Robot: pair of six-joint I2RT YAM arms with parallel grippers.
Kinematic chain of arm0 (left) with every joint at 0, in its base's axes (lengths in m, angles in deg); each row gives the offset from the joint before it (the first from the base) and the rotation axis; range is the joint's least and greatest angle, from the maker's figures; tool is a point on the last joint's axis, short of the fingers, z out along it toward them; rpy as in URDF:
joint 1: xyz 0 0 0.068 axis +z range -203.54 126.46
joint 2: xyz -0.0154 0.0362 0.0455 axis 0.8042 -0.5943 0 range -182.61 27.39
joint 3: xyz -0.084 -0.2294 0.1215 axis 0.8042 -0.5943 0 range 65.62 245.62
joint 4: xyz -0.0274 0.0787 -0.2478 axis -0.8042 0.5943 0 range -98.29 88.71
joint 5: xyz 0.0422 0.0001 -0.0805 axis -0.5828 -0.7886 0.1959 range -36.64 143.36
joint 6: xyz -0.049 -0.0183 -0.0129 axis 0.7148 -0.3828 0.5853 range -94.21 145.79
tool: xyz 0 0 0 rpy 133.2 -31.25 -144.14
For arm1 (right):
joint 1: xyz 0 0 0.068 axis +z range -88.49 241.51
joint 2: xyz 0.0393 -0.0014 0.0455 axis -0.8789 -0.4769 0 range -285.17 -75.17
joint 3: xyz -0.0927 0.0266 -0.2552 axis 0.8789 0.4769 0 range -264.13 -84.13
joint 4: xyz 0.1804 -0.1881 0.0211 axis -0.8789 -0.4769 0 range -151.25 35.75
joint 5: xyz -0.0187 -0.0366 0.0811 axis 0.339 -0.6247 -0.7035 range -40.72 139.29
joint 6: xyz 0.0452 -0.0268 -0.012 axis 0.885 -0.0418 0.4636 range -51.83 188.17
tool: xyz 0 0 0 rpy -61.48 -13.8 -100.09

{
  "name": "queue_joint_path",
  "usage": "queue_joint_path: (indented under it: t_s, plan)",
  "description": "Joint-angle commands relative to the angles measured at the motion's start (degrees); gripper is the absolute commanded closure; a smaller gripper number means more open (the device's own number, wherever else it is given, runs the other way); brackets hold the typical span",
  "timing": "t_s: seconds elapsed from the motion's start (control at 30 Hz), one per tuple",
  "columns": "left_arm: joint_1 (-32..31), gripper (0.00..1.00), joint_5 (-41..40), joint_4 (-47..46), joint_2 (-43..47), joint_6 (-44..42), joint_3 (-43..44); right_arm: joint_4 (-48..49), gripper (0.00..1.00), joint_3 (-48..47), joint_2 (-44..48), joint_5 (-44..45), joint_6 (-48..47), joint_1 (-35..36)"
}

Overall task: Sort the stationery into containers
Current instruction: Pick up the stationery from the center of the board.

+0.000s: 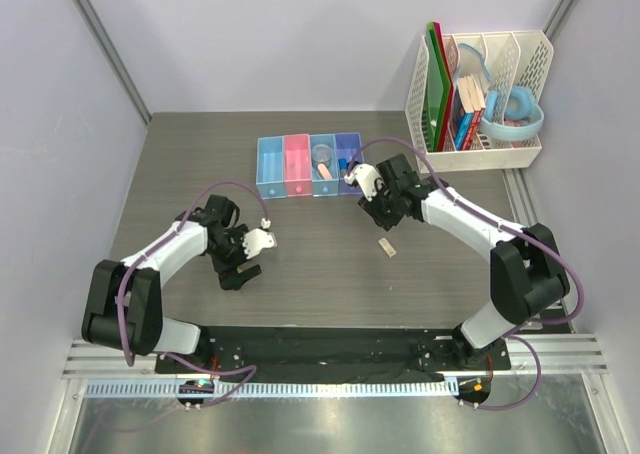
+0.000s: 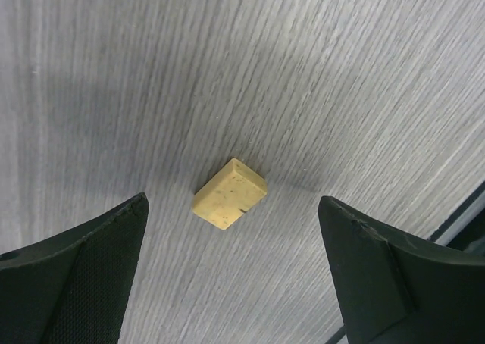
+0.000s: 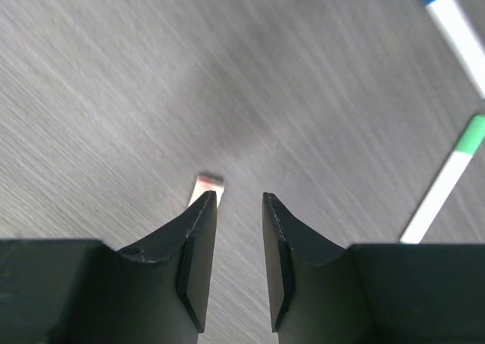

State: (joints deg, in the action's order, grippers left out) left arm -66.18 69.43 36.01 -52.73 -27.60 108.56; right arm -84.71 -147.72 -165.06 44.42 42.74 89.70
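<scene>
The four joined bins (image 1: 271, 167) stand at the table's middle back. The third bin holds a clear tape roll (image 1: 322, 154) and an eraser (image 1: 325, 171). My left gripper (image 1: 240, 271) is open, and a small yellow eraser (image 2: 229, 193) lies on the table between its fingers (image 2: 231, 198), touching neither. My right gripper (image 1: 385, 214) hangs just in front of the bins. Its jaws (image 3: 239, 196) stand a narrow gap apart with nothing between them. A small pale piece with a red mark (image 3: 206, 185) lies just beyond its left fingertip. A beige eraser (image 1: 386, 247) lies below that gripper.
Two white pens, one blue-capped (image 3: 452, 18) and one green-capped (image 3: 447, 185), lie at the right of the right wrist view. A tall white file rack (image 1: 480, 144) with books, green boards and a light-blue ring (image 1: 515, 114) stands at the back right.
</scene>
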Motion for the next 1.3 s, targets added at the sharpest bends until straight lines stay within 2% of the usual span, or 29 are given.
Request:
queue_joint_path:
  t_s: [0.0, 0.2, 0.4, 0.53, 0.63, 0.67, 0.9, 1.07, 1.27]
  plan:
    - [0.3, 0.07, 0.1, -3.3, 2.5, -0.2, -0.7, 0.6, 0.64, 3.3, 0.1, 0.7, -0.9, 0.3]
    - [0.2, 0.1, -0.8, -5.8, -0.9, -0.1, -2.5, 2.9, 0.67, 7.2, -4.2, 1.1, -0.9, 0.3]
    - [0.3, 0.19, -2.0, -8.1, -2.4, -0.6, -3.7, 3.7, 0.68, 7.7, -5.2, 0.9, -0.5, 0.2]
    - [0.3, 0.29, -2.5, -8.3, -3.6, -0.9, -3.7, 3.6, 0.69, 7.9, -6.0, 0.4, 0.1, 0.2]
    - [0.3, 0.24, -3.0, -8.3, -4.5, -1.2, -3.4, 2.8, 0.65, 7.8, -5.4, 0.0, 0.5, 0.2]
    - [0.3, 0.23, -3.1, -8.2, -4.6, -1.2, -3.4, 2.7, 0.59, 7.9, -5.0, -0.1, 0.6, 0.2]
    - [0.3, 0.22, -2.9, -7.8, -5.0, -1.3, -3.1, 2.2, 0.46, 7.8, -3.3, -1.1, 1.0, 0.2]
    - [0.3, 0.23, -2.5, -7.8, -5.2, -0.9, -2.9, 2.3, 0.44, 7.3, -2.8, -0.2, 1.0, 0.1]
    - [0.3, 0.23, -2.5, -7.6, -5.2, -0.9, -2.9, 2.0, 0.49, 7.6, -3.5, -1.5, 1.4, 0.0]
